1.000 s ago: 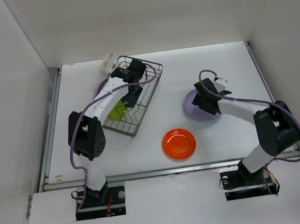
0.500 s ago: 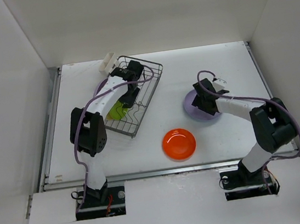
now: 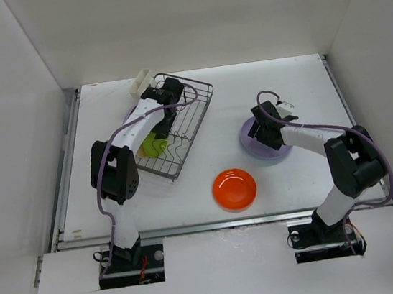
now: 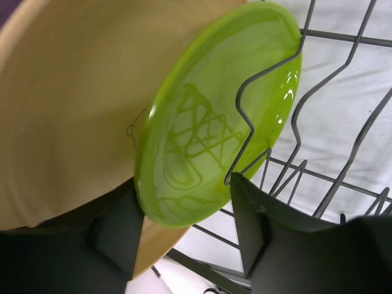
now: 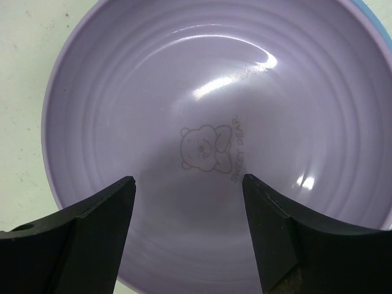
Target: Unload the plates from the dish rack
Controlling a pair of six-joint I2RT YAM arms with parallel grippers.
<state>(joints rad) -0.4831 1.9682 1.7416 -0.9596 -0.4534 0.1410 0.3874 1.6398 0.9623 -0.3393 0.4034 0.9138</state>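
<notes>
Left gripper (image 4: pixel 184 196) (jaws spread) straddles the lime-green plate (image 4: pixel 208 122) at its lower rim.

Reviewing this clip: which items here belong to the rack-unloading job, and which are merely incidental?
Job: dish rack; lime-green plate and tan-yellow plate in it; lavender plate, orange-red plate out on the table; left tool, right tool.
Incidental: cream holder at the rack's corner.
</notes>
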